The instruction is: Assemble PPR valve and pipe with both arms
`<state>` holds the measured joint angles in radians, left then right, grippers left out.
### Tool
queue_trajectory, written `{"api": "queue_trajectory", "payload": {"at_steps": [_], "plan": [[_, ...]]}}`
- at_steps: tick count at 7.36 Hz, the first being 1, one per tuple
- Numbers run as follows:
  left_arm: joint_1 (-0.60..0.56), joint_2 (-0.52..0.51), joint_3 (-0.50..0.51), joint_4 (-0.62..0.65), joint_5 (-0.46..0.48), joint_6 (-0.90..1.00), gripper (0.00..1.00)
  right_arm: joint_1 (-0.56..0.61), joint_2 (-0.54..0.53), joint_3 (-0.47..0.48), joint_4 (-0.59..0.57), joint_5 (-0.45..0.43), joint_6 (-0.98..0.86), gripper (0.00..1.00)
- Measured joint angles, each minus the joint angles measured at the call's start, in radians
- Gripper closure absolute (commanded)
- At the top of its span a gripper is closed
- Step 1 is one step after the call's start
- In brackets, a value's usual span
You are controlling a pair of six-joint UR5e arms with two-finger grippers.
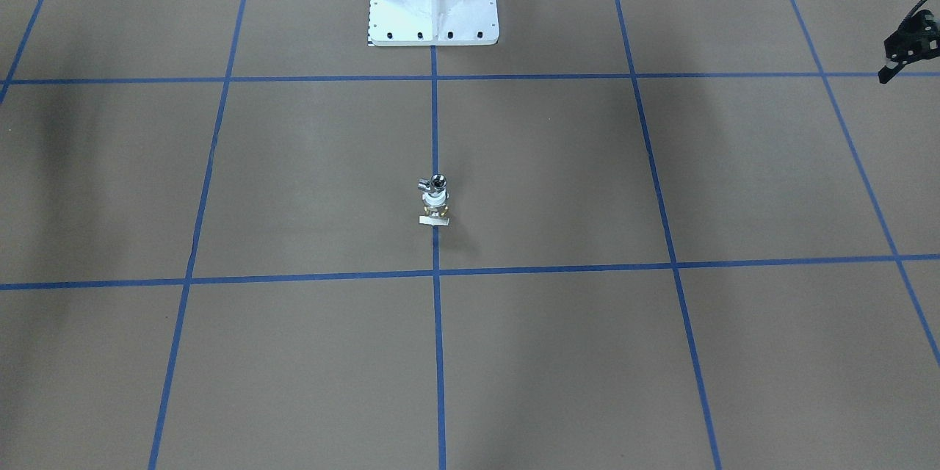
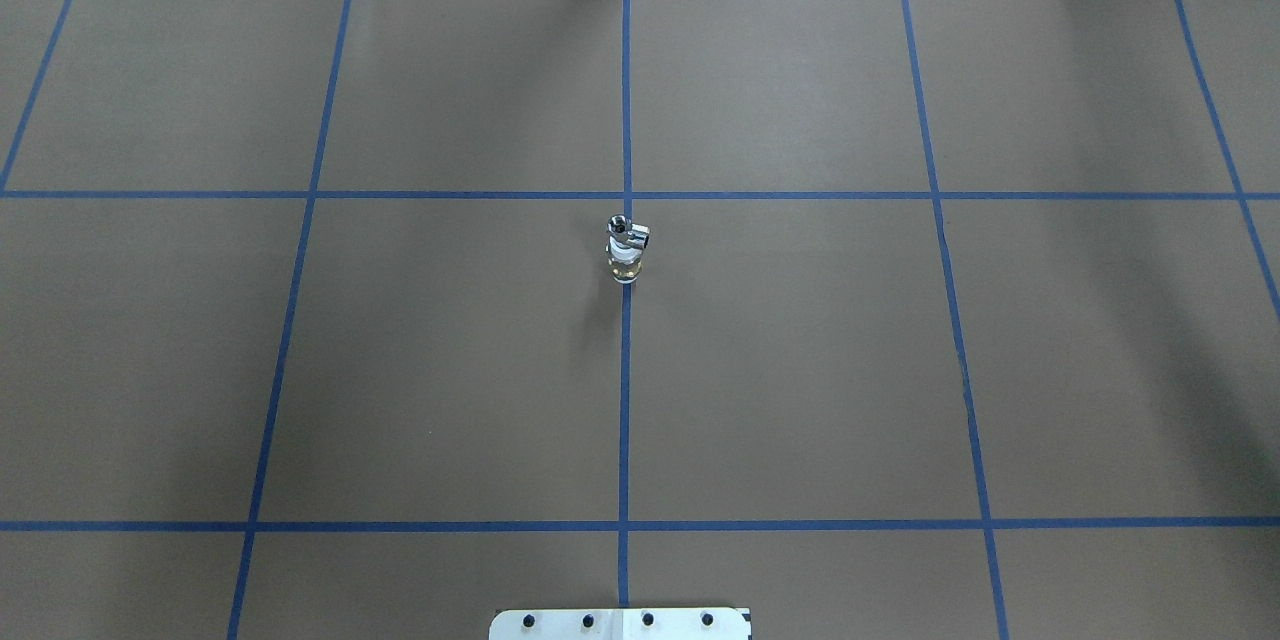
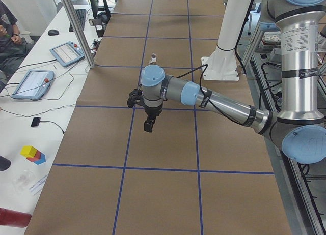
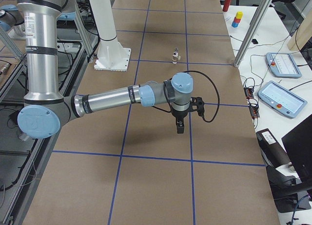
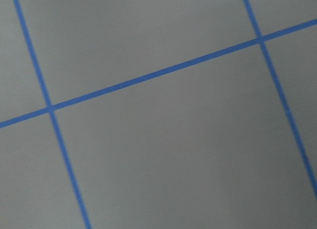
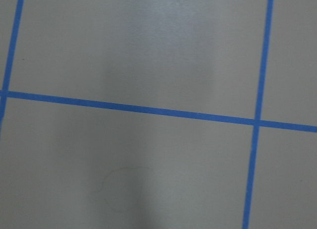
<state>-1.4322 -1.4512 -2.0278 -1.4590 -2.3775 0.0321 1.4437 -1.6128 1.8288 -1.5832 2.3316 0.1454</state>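
1. The grey tubular left arm with light-blue joint caps [image 3: 224,105] is reaching out over the left end of the brown paper-covered desk [image 2: 400,370]. Its black left jaws are pointing straight down and hanging above the paper. They are open.
2. The PPR valve [image 2: 625,268], a small fitting with white plastic rings, a brass-coloured middle and a flat pale tab, is standing upright on the blue tape centre line [image 2: 624,400]. It is sitting in the desk's middle, well apart from both arms.
3. The pipe [image 2: 621,226], a tiny shiny silver metal tube, is sitting on the valve's upper white ring.
4. The matching grey right arm [image 4: 112,99] is stretching over the desk's right end. Its right jaws are pointing down above the paper, and they are open.
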Motion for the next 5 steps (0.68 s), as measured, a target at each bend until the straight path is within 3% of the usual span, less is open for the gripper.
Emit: {"api": "queue_trajectory", "payload": {"at_steps": [5], "plan": [[-0.128, -0.016, 0.218, -0.011, -0.037, 0.190, 0.01, 0.035, -0.042, 0.002, 0.002, 0.003, -0.068, 0.00]]}}
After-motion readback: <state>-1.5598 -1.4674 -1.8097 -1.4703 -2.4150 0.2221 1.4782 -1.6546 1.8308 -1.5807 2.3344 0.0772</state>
